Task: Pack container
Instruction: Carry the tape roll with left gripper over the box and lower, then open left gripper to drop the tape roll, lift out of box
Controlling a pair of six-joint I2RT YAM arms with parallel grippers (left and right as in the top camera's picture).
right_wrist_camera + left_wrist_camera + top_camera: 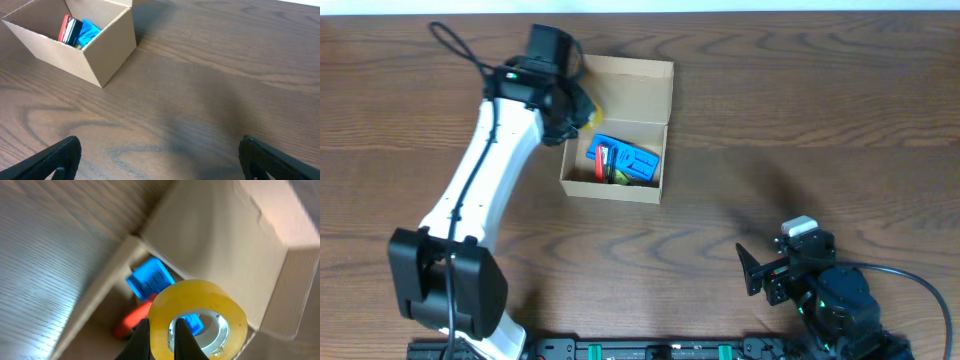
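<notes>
The cardboard box (612, 190) sits on the table (800, 120) a little toward 11 o'clock from the centre of the overhead view. Its lid (632, 88) is thrown back on the 12 o'clock side, so the inside is open from above. Some packing is done: a blue item (632, 160) and a red item (599, 161) lie together against the 6 o'clock wall, with something greenish beside them that is too small to name. The left gripper (162, 339) hangs over the box's 10 o'clock corner and is clamped on a roll of yellow tape (205, 292), one finger inside the ring and the other against its outer face. From the wrist view the roll is above the open box, with the blue and red pieces below it, and it does not look to be resting on anything yet. The right gripper (160, 162) is well apart, out at about 4 o'clock on the table, its fingers spread wide with nothing between them. My reading is that the tape is the piece now going in; what is left is to lower and release it, then probably to fold the lid down. No other loose items show on the table, so the task seems well along.
</notes>
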